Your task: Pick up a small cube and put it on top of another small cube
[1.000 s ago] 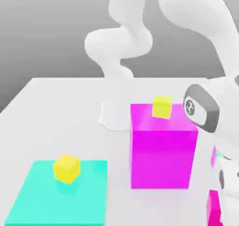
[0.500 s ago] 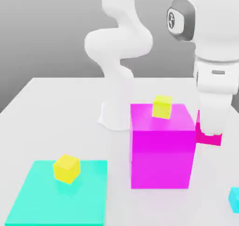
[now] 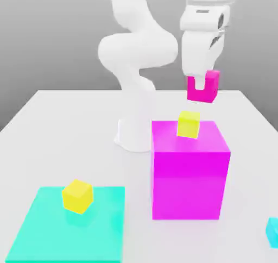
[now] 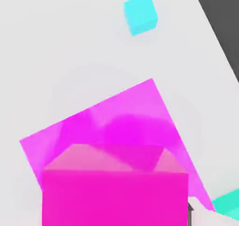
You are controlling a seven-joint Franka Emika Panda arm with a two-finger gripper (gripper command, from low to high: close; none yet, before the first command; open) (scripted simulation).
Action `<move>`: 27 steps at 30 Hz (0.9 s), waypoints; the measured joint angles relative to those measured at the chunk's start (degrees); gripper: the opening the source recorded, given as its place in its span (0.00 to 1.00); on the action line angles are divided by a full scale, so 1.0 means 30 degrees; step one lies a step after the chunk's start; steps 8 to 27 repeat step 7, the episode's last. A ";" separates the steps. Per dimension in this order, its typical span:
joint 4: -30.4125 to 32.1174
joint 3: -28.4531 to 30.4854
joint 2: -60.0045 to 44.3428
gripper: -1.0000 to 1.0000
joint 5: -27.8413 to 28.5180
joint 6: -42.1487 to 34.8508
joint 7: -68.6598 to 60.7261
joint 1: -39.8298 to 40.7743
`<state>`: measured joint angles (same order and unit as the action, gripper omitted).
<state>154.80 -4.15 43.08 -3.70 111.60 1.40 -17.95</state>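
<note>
1. End effector [image 3: 202, 82]: clamped on the small magenta cube [image 3: 208, 86], held aloft over the right part of the bench [image 3: 92, 131].
2. Beneath the held cube: large magenta block [image 3: 189, 183], a small yellow cube [image 3: 188, 124] resting on its top.
3. Near left: turquoise slab [image 3: 65, 237], second yellow cube [image 3: 77, 196] on it.
4. Near right: cyan cube [image 3: 273, 233] on the bench.

No text, label, brand, number or sign can be read in either view. On the white robot arm [image 3: 138, 50], small dark marks and a slot can be made out near the wrist, but no letters or figures can be distinguished there.
</note>
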 joint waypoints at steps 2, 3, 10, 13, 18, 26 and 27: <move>0.0991 -0.0123 -0.0056 0.00 -0.0017 0.1067 0.0069 0.0058; 0.1524 -0.0183 -0.0249 0.00 -0.0058 0.1797 0.0067 0.0071; 0.2401 -0.0280 -0.0634 1.00 -0.0143 0.3060 0.0045 0.0082; 0.2401 -0.0280 -0.0634 1.00 -0.0143 0.3060 0.0045 0.0082; 0.2401 -0.0280 -0.0634 1.00 -0.0143 0.3060 0.0045 0.0082; 0.2401 -0.0280 -0.0634 1.00 -0.0143 0.3060 0.0045 0.0082; 0.2401 -0.0280 -0.0634 1.00 -0.0143 0.3060 0.0045 0.0082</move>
